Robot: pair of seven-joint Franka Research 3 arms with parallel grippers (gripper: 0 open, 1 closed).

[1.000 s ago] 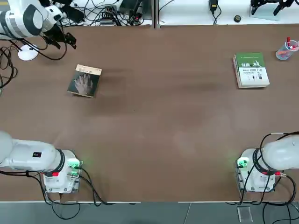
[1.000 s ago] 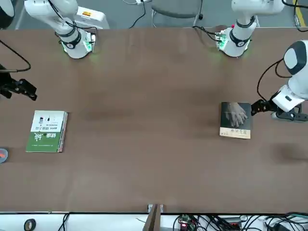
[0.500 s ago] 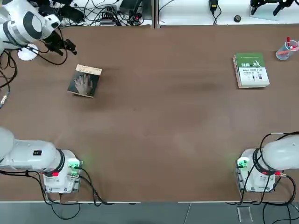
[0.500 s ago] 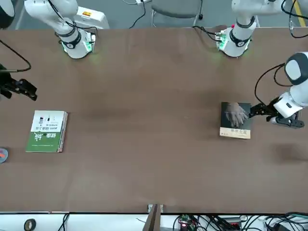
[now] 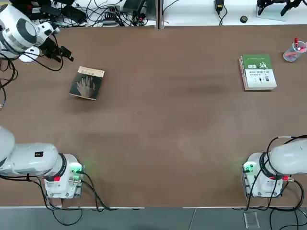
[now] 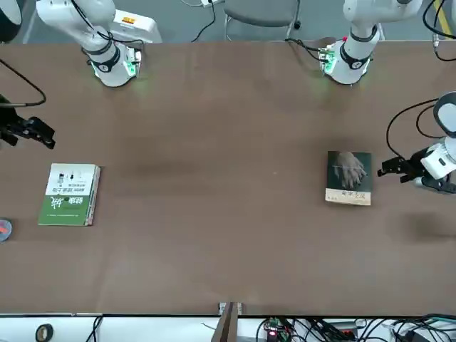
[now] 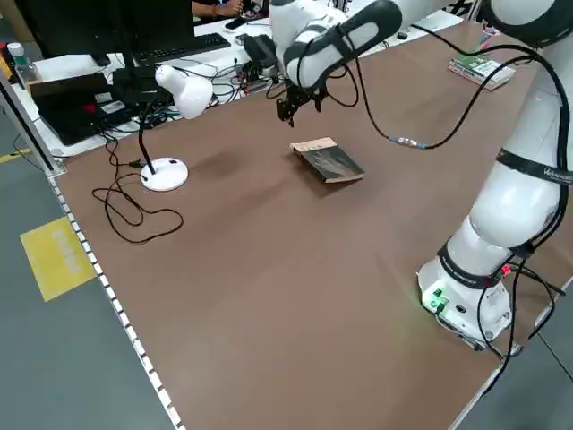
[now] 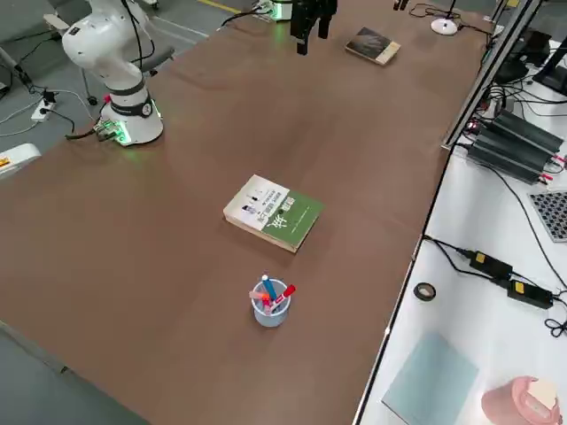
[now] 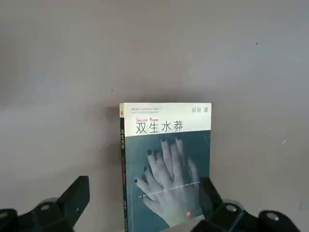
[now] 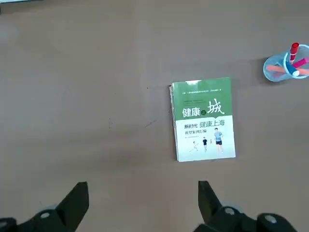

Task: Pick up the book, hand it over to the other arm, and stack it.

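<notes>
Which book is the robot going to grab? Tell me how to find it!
Look at the long brown table from above. On the robot's left side, near the far edge, a small thin book lies flat beside the open left pincer. Its dark cover shows a pale hand under a tan band, unlike the thicker green-and-white book lying at the right.

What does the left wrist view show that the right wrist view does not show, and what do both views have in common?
Only the left wrist view shows the book, a dark paperback with a pale hand on its cover, lying flat beyond the open left gripper fingers. Only the right wrist view shows the green-and-white book and a clear cup of pens, both beyond the open right gripper. Both show the brown table and open, empty fingers.
</notes>
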